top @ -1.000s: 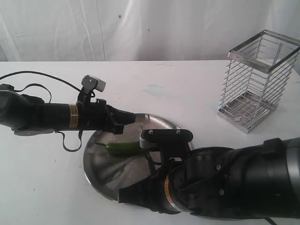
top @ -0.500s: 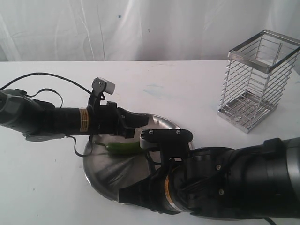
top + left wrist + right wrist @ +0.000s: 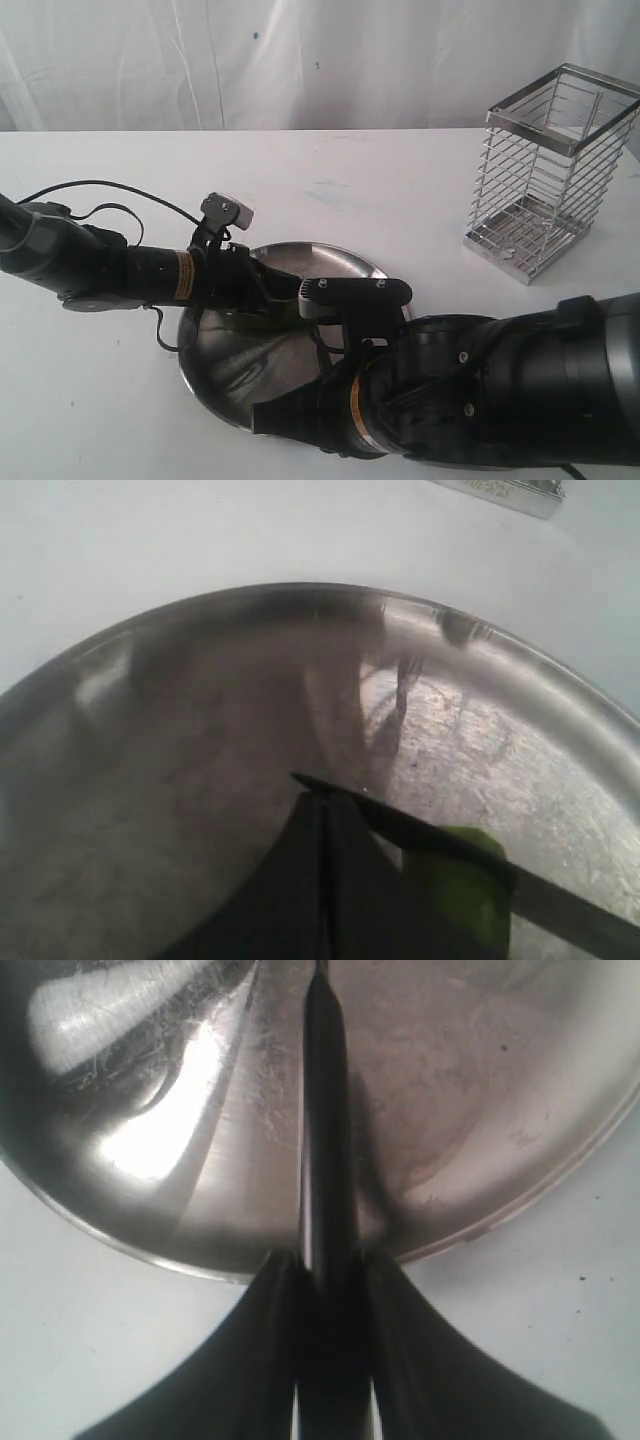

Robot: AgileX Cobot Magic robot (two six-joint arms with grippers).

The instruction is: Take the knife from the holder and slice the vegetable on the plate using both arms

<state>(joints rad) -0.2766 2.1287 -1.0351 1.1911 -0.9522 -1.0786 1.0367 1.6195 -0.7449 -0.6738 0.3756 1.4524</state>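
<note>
My left gripper (image 3: pixel 320 880) has dropped onto vegetable (image 3: pixel 460 885), fingers together, pinning it on plate (image 3: pixel 340 255). Right gripper (image 3: pixel 325 1280) clamps knife (image 3: pixel 322 1110); blade meets vegetable, so slicing looks under way.

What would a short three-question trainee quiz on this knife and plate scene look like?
1. True or false: the knife sits in the holder.
2. Which gripper grips the knife? A) left B) right C) neither
3. Fill in: the blade lies across the green ____ on the plate.

Key:
1. False; the holder looks empty and the knife is over the plate.
2. B; the right gripper has its fingers shut on the handle, while the left gripper is at the chili.
3. chili.
</note>
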